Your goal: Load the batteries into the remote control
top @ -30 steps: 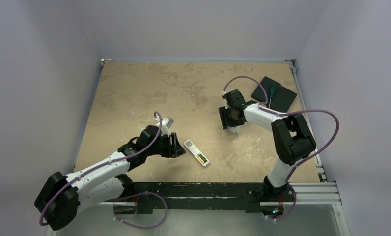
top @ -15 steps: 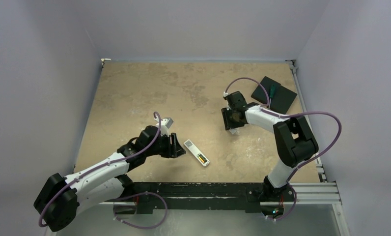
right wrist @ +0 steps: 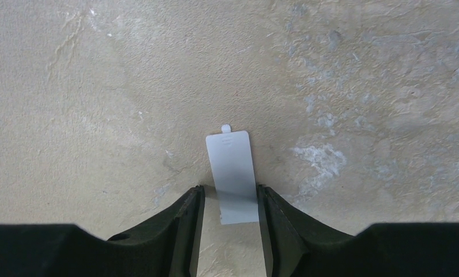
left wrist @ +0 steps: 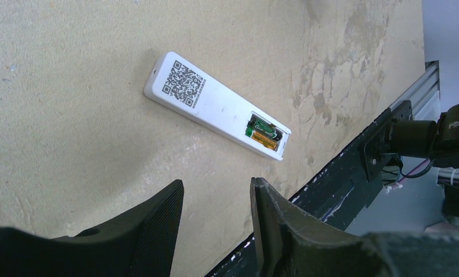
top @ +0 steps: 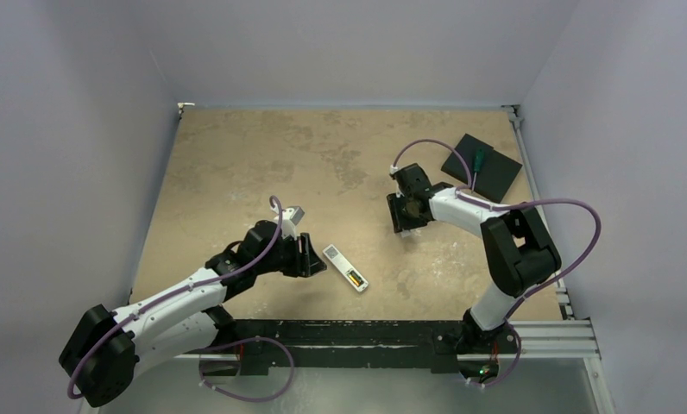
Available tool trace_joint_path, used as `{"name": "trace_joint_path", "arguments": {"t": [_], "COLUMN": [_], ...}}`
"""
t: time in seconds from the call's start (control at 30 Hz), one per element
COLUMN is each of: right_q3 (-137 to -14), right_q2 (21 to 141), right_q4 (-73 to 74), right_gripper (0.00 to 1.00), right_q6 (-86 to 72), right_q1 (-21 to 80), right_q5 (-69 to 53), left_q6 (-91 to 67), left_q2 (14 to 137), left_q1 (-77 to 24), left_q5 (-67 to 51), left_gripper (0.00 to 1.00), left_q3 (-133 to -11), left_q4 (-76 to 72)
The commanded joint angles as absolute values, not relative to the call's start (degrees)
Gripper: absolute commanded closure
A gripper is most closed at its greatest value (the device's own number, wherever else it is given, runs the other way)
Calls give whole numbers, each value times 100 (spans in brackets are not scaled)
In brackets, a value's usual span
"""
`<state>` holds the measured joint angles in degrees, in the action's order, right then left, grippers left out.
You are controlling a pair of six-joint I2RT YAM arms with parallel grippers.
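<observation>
Two arms, one remote, two batteries.

Top view: remote [top: 345,268] lies back-up on the mottled tan table [top: 236,164], at 6 o'clock of centre, with grey walls around. Left claw [top: 321,264] is just beside it at 9 o'clock. Right claw [top: 406,226] is well apart at 2 o'clock. One black pad [top: 495,172] carries one screwdriver [top: 476,161].

Left wrist: fingers apart, empty. Batteries [left wrist: 264,131] sit in the recess. QR label [left wrist: 185,85]; print unreadable.

Right wrist: fingers apart, straddling one flat grey cover [right wrist: 233,167].
</observation>
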<state>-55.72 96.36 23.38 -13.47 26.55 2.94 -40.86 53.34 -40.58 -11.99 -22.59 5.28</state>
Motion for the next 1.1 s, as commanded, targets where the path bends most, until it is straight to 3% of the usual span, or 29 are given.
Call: {"name": "trace_joint_path", "arguments": {"t": [0.0, 0.6, 1.07], "right_q3": [-5406, -5572, -5687], "right_q2": [9654, 9578, 8901], "right_q4": [2572, 2619, 2992], "right_gripper": [54, 72, 74], "right_q6": [-1519, -1703, -1852], "right_q1": [2757, 2903, 3427], "right_q5": [112, 398, 551], "left_q6": [-3995, -4003, -3999], "left_q2": [5247, 5300, 5374], "left_q1": [-4081, -4093, -4091], "left_q5": [-1275, -1275, -1233], "left_gripper": [54, 54, 54], "left_q3": [-2193, -2206, -2257], "left_q4": [369, 382, 422]}}
